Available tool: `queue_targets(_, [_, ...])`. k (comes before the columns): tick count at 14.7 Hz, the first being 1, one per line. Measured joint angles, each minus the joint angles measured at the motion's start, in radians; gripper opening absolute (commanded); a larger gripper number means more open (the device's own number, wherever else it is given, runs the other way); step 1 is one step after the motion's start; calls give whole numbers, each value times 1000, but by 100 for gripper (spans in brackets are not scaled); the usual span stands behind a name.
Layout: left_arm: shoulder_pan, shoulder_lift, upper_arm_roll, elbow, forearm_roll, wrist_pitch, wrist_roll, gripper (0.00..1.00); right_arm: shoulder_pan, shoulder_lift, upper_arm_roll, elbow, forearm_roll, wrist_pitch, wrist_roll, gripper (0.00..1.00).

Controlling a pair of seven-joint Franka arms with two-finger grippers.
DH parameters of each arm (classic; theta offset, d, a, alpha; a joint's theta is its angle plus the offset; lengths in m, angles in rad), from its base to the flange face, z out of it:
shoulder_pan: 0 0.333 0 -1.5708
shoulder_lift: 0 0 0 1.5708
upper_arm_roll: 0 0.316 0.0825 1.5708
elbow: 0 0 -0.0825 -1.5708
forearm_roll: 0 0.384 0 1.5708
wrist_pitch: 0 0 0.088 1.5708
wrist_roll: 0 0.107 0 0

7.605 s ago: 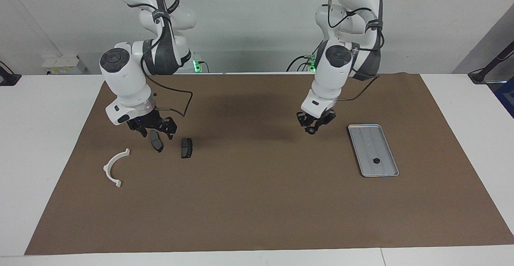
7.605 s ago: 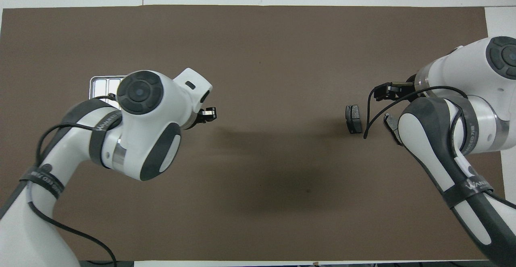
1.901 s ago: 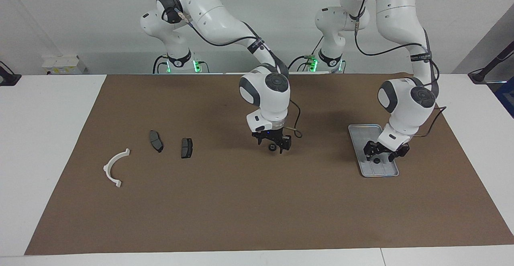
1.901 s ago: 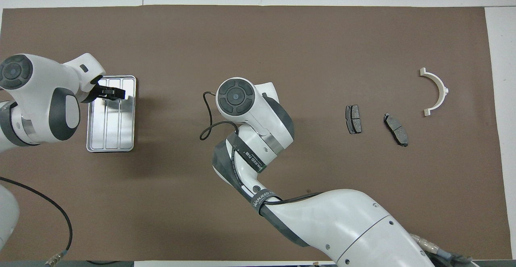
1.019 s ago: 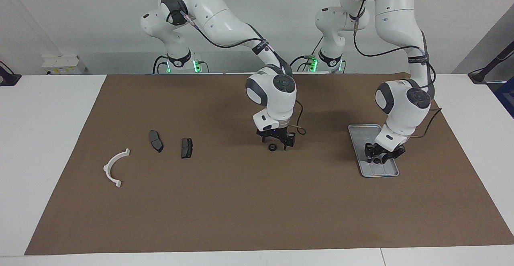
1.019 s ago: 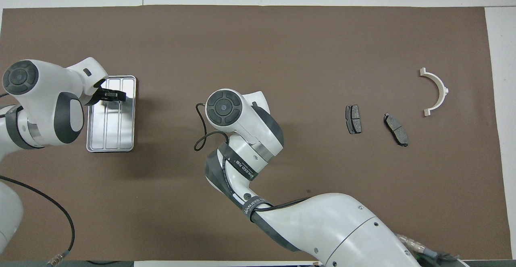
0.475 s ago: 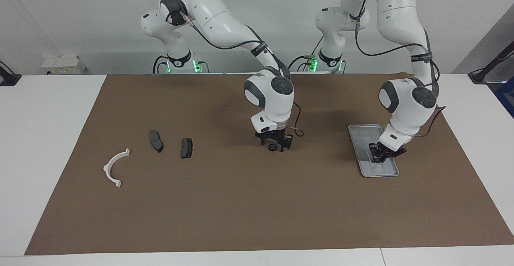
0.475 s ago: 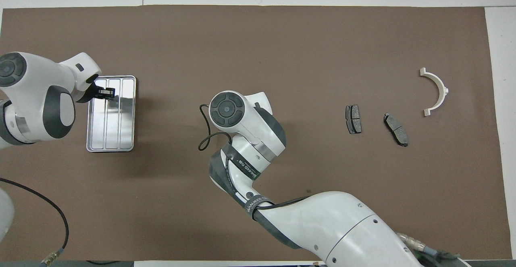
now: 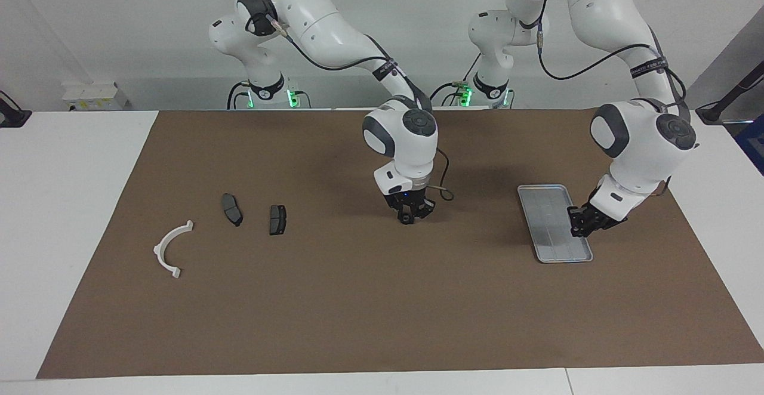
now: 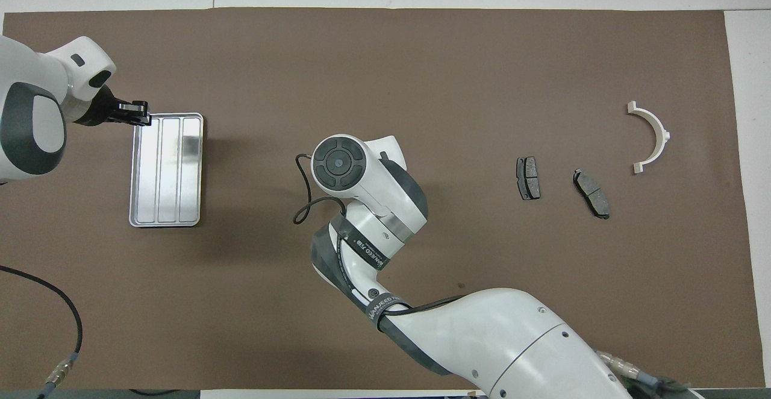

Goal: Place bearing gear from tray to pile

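Note:
The silver tray [image 9: 540, 204] [image 10: 165, 170] lies toward the left arm's end of the table, and its ridged bed shows bare. My left gripper [image 9: 582, 223] [image 10: 140, 114] hangs shut over the tray's outer rim; the bearing gear it lifted is hidden between its fingertips. At mid-table my right gripper [image 9: 407, 216] is down on the mat, its fingers drawn in around another small black bearing gear [image 9: 406, 220]. In the overhead view the right wrist covers both. The pile lies toward the right arm's end: a white half-ring bracket [image 9: 172, 247] [image 10: 650, 137] and two dark pads [image 9: 231, 209] [image 9: 277, 219].
A brown mat [image 9: 358, 299] covers most of the white table. The right arm's forearm stretches from its base across the mat to mid-table. A black cable [image 10: 304, 197] loops beside the right wrist.
My left gripper shut on the gear in the tray, lifted and swung out over the tray's rim, leaving the tray bare. My right gripper closed around the gear on the mat.

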Motion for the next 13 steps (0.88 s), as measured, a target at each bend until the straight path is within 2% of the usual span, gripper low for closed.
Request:
queue_targets(3, [2, -4, 1, 12, -66, 0, -66, 4, 0, 0, 0, 0, 0, 0, 0, 0])
queue_targets(6, [0, -21, -8, 26, -71, 4, -238, 4, -1, 0, -2, 3, -1, -7, 0, 0])
queue_targets(8, [-1, -27, -12, 27, -71, 3, -257, 4, -18, -1, -11, 25, -1, -59, -4, 0])
queue_targets(10, [-10, -28, -15, 25, -32, 1, -218, 5, -62, -15, -11, 58, -1, -111, -62, 0])
queue_targets(13, [-64, -29, -20, 14, 85, -11, -209, 6, -140, -81, -10, 83, -1, -207, -208, 0])
